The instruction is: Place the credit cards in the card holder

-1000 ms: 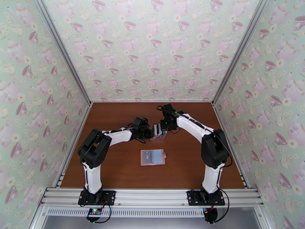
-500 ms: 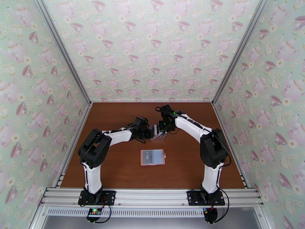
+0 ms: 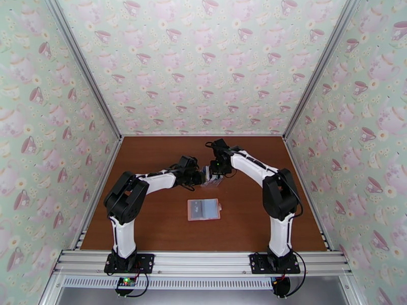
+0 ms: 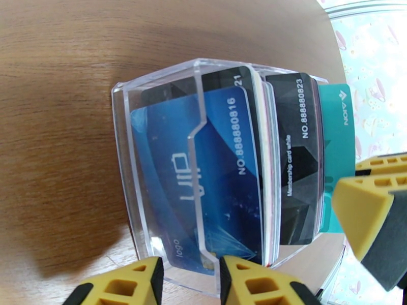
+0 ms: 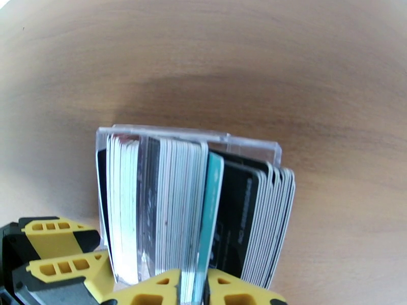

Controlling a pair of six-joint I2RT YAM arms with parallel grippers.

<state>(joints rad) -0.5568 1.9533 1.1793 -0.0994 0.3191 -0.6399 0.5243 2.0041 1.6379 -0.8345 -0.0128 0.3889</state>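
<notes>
**Right claw settling on the teal card**

My right claw (image 5: 193, 288) is edging left over the rack (image 4: 122, 148), fingers straddling the teal card (image 5: 211, 199); I cannot tell if they are gripping. My left claw (image 4: 188, 280) is pinching the rack. The holder (image 3: 203, 209) is lying open on the near tabletop (image 3: 152, 158).

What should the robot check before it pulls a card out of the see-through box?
1. The left gripper grips the clear plastic rack to steady it: ok.
2. The thin teal plastic card sits between the fingers of the right gripper: ok.
3. The right gripper squeezes that card tightly enough: cannot tell.
4. Just one card is between those fingers, with no neighbour caught: cannot tell.
5. The dusty-pink folding card holder lies open and flat on the brown wooden table, ready for a card: ok.
</notes>
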